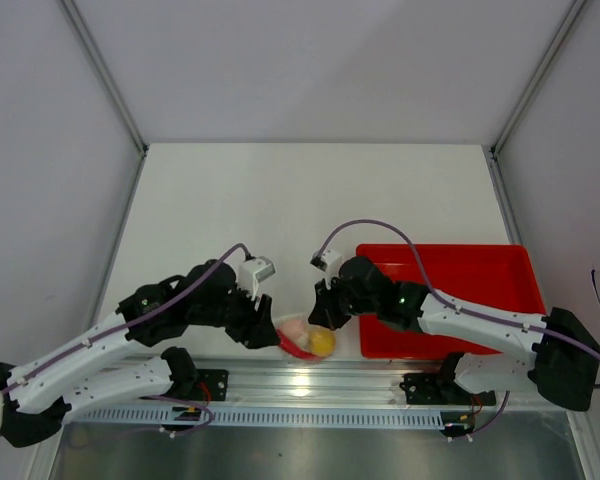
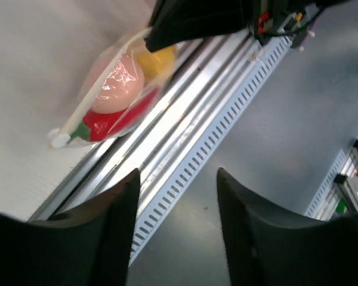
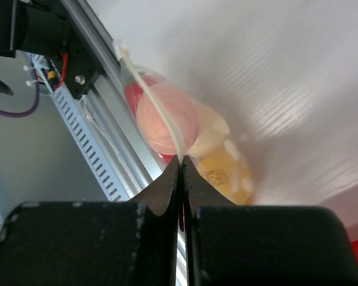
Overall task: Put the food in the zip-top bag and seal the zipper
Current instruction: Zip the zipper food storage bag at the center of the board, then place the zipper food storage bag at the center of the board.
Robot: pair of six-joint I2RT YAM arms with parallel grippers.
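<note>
The zip-top bag (image 1: 302,342) hangs over the table's near edge, between my two grippers. Inside it sits the food: a pinkish-cream egg shape (image 2: 120,83) (image 3: 164,119), a yellow-orange ball (image 1: 322,343) (image 3: 227,173) and a red piece with a green end (image 2: 104,124). The zipper (image 3: 158,101) shows as a pale strip along the bag's top edge. My right gripper (image 3: 181,158) (image 1: 326,318) is shut on that strip at one end. My left gripper (image 2: 178,179) (image 1: 270,336) stands open just left of the bag, holding nothing, with the bag up and to the left in its wrist view.
A red tray (image 1: 480,270) lies at the right, under my right arm. An aluminium rail (image 1: 300,380) and a slotted cable duct (image 2: 227,113) run along the table's near edge, directly below the bag.
</note>
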